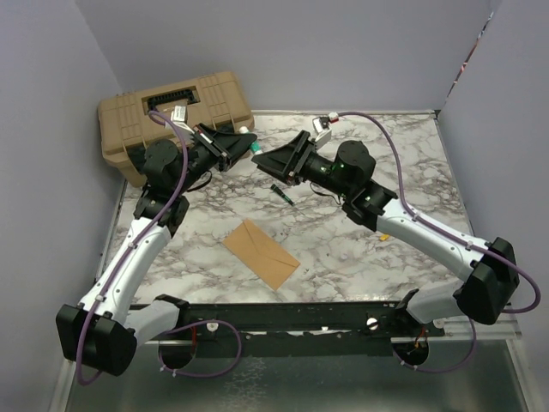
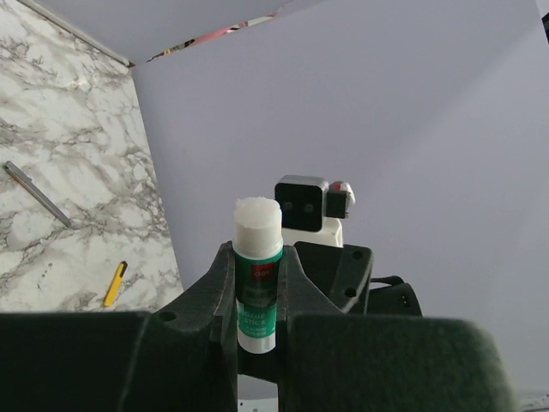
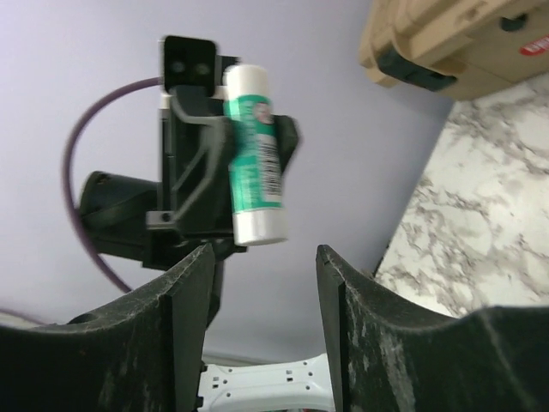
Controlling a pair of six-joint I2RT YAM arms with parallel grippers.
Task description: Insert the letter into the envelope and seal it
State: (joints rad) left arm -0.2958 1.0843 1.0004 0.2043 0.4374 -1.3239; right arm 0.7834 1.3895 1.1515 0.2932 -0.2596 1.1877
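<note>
The kraft-brown envelope point(image 1: 262, 253) lies flat on the marble table, near the front middle. The letter is not in view. My left gripper point(image 1: 243, 141) point(image 2: 258, 253) is raised at the back and shut on a green and white glue stick point(image 1: 256, 149) point(image 2: 257, 296). In the right wrist view the stick point(image 3: 255, 163) hangs just above and ahead of my right gripper point(image 3: 263, 253). The right gripper point(image 1: 268, 160) is open and empty, its fingertips facing the stick's white end, a small gap away.
A tan toolbox point(image 1: 171, 112) point(image 3: 446, 43) stands at the back left. A dark pen point(image 1: 283, 194) point(image 2: 34, 193) lies on the table below the grippers. A small yellow object point(image 2: 114, 283) lies by the right arm. Lavender walls enclose the table.
</note>
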